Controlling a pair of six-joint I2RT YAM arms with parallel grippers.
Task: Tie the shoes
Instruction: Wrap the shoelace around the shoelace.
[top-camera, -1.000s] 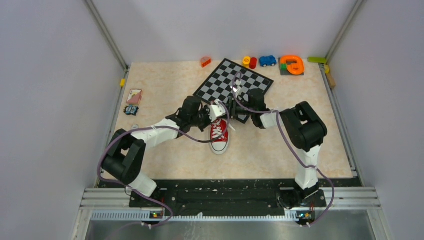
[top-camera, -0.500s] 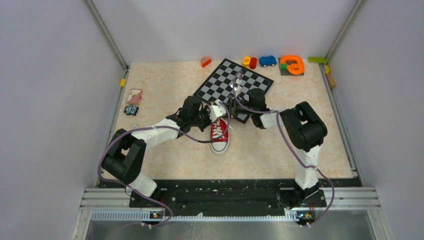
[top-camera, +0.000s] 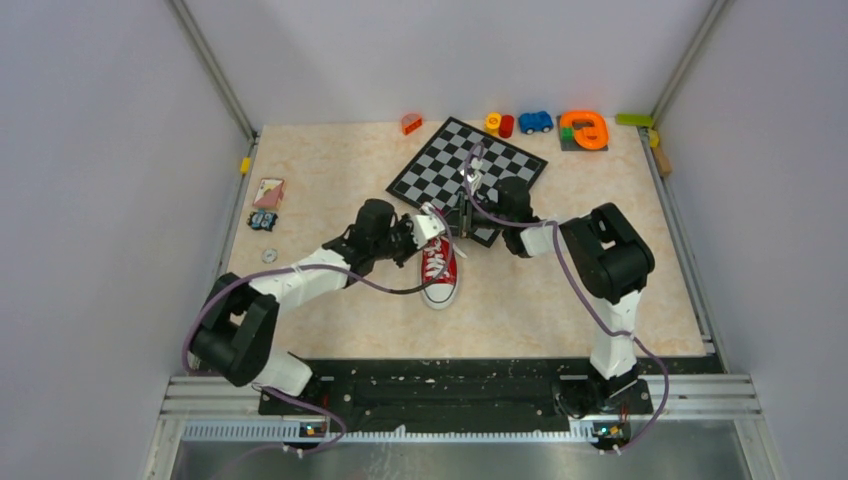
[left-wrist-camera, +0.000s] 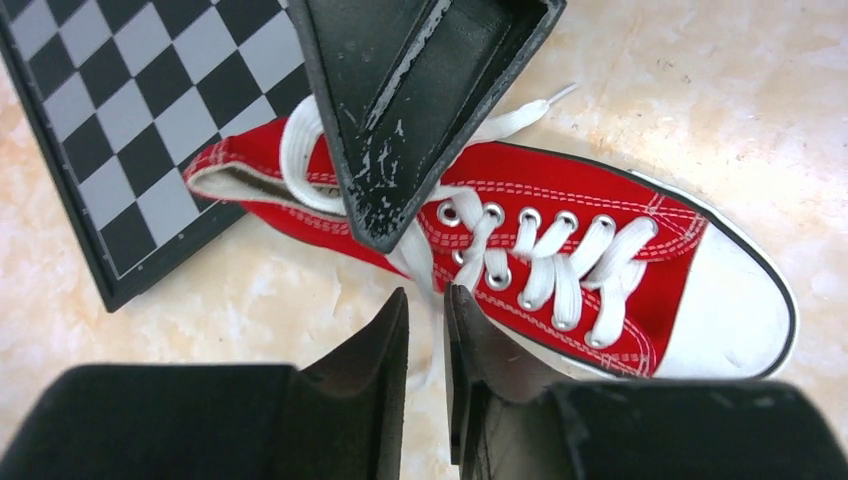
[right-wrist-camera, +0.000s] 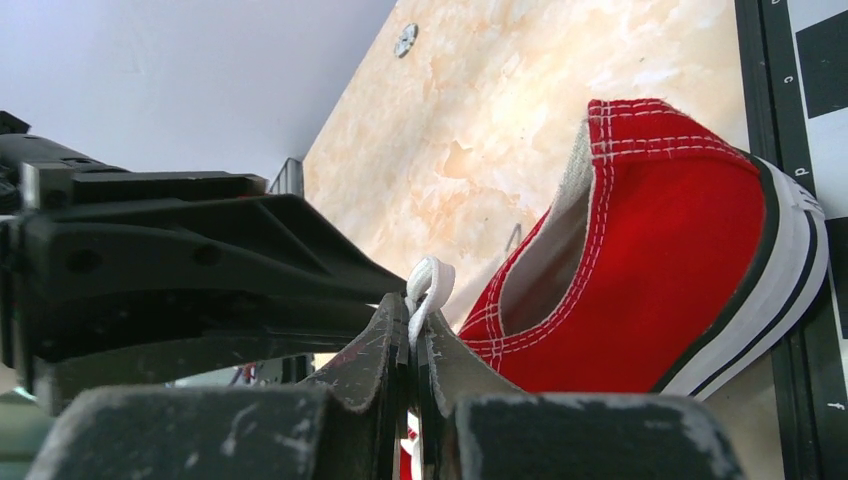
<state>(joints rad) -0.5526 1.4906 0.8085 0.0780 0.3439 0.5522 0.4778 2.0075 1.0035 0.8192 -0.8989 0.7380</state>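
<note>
Sneaker, red canvas low-cut with white rubber toe cap and sole edge (top-camera: 439, 275), is lying on its sole near the middle of the beige marbled table (top-camera: 580, 300). Its toe is pointing toward the near edge and its heel is sitting against the near edge of the black-and-white chequered game board (top-camera: 470, 165). White laces (left-wrist-camera: 555, 265) are running criss-cross through the metal eyelets. Near the ankle opening they are hanging loose, with one free end trailing onto the table beyond the shoe in the left wrist view. Right gripper (right-wrist-camera: 413, 335) is reaching in from the board side over the ankle opening, jaws pressed together and pinching a small loop of the laces that is poking up between them. Left gripper (left-wrist-camera: 425, 310) is hovering just beside the sneaker, on the side nearer the table's left edge and level with the top eyelets. Its jaws are standing a narrow slit apart with bare table showing through. A lace strand is dropping toward the slit, but I cannot tell whether it is touching either jaw. Both grippers are sitting close together above the top of the lacing. Along the far edge a blue toy car (top-camera: 535, 121) and an orange plastic ring (top-camera: 583, 130) are resting, and a small metal washer (top-camera: 268, 256) is lying near the left edge.
</note>
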